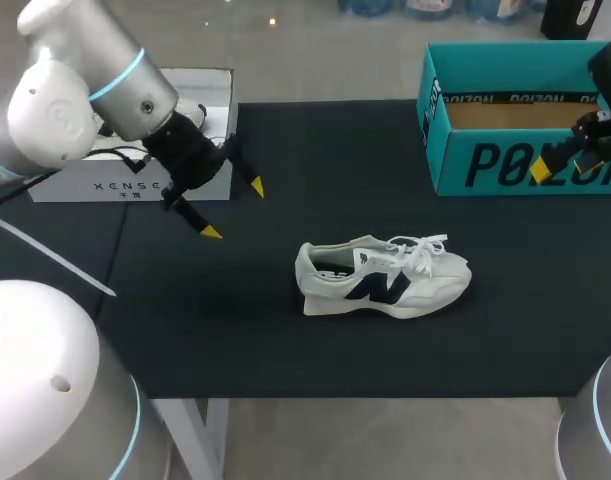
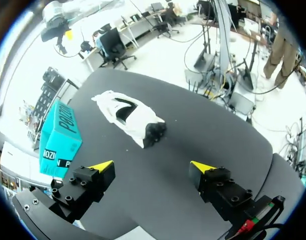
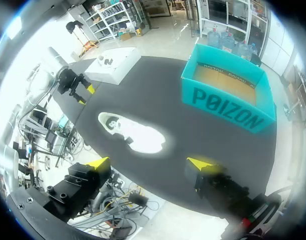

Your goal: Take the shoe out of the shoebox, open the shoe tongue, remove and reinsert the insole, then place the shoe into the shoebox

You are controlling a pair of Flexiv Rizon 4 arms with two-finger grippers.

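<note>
Shoe on table (upright) | shoebox well apart | jaws spread

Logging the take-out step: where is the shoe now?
In the head view the shoe sits on the table, slightly right of centre, outside the teal shoebox at the far right.

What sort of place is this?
Likely a robot lab test bench: left gripper and right gripper, both open, above a black table with a white sneaker and a teal shoebox.
</note>
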